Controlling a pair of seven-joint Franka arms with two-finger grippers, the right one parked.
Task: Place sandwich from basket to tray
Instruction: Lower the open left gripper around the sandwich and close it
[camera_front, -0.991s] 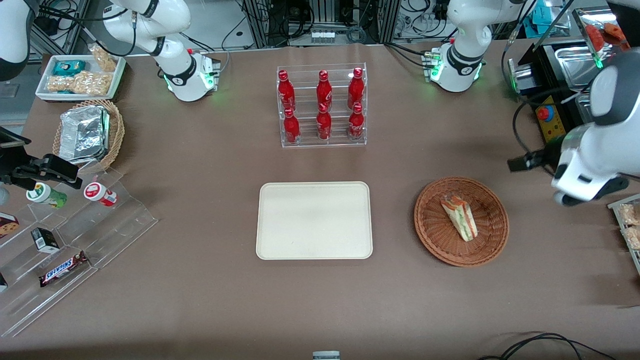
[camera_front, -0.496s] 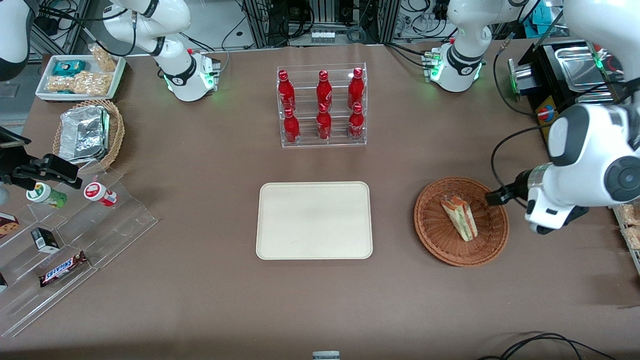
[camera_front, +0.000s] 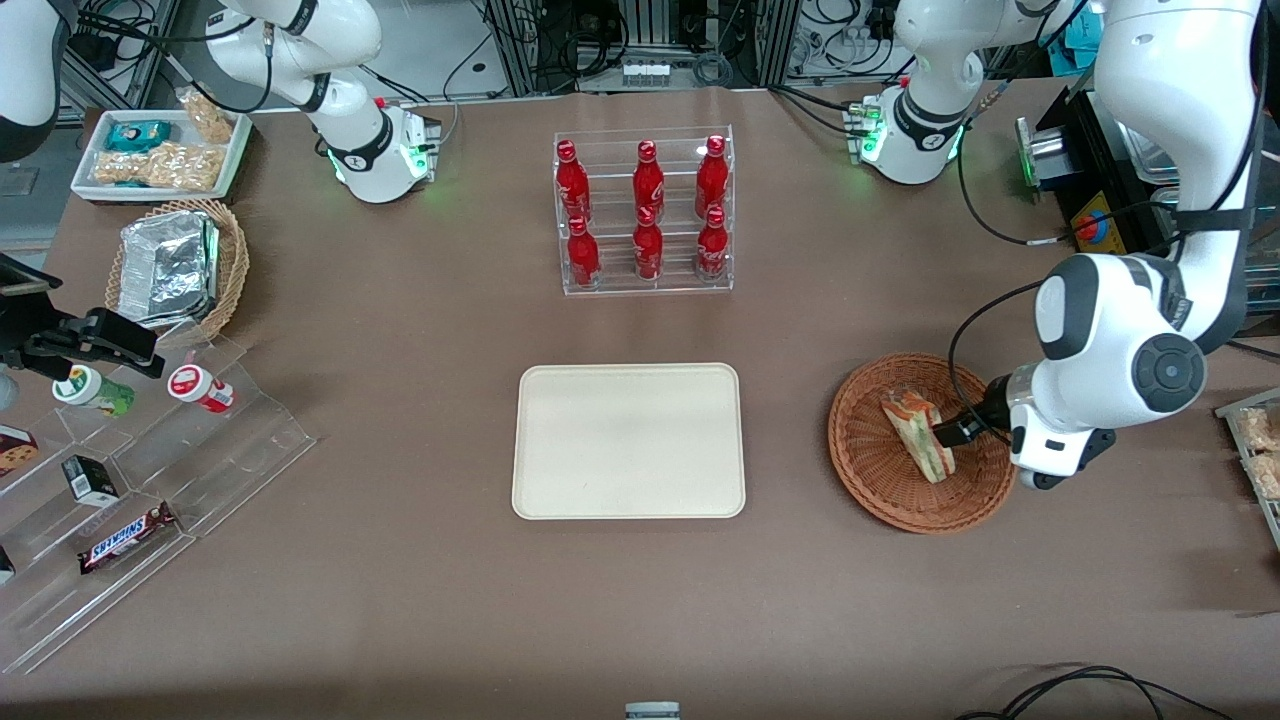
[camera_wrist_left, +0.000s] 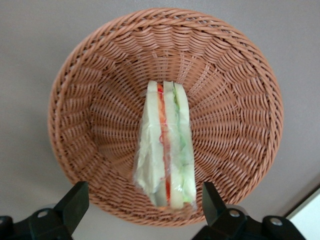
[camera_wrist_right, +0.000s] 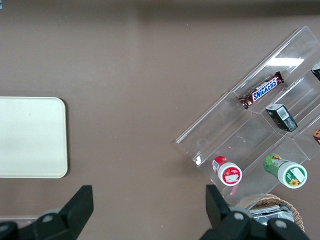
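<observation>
The wrapped wedge sandwich lies in the round reddish-brown wicker basket, toward the working arm's end of the table. The left arm's gripper hangs above the basket's edge, close beside the sandwich. In the left wrist view the gripper is open and empty. Its fingers stand wide apart on either side of the sandwich's near end, above the basket. The cream tray lies bare at the table's middle, beside the basket, and also shows in the right wrist view.
A clear rack of red bottles stands farther from the front camera than the tray. A tan basket with foil containers, a white snack tray and a clear stepped shelf with snacks lie toward the parked arm's end.
The left arm has swung in from the table's edge and come down over the basket, bringing the gripper beside the sandwich. The sandwich, basket and tray have not moved.
</observation>
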